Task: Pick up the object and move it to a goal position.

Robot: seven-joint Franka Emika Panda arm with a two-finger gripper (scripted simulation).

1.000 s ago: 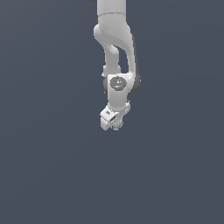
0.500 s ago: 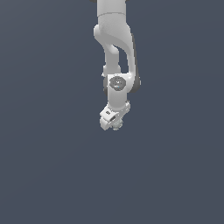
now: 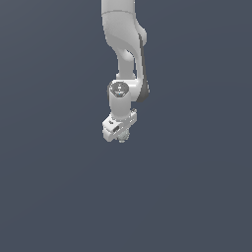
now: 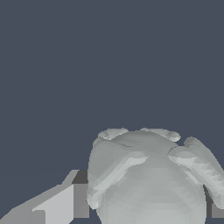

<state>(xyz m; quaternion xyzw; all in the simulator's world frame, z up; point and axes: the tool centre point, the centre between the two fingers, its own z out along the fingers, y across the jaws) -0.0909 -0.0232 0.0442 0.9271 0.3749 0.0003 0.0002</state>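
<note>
My white gripper (image 3: 121,137) hangs from the arm in the middle of the exterior view, above a plain dark grey ground. The object (image 3: 122,140), a small pale grey ball-like thing, shows just under the hand, between the fingers. In the wrist view the object (image 4: 148,179) fills the lower part of the picture, pale grey and lumpy with ridges. One finger (image 4: 57,205) shows beside it and an edge of the other shows on its far side. The gripper is shut on the object and holds it off the ground.
Only the flat dark grey ground (image 3: 197,197) lies around the arm in both views. No other objects, containers or edges show.
The arm with the held object has shifted slightly up and toward the exterior view's left. The grip looks the same.
</note>
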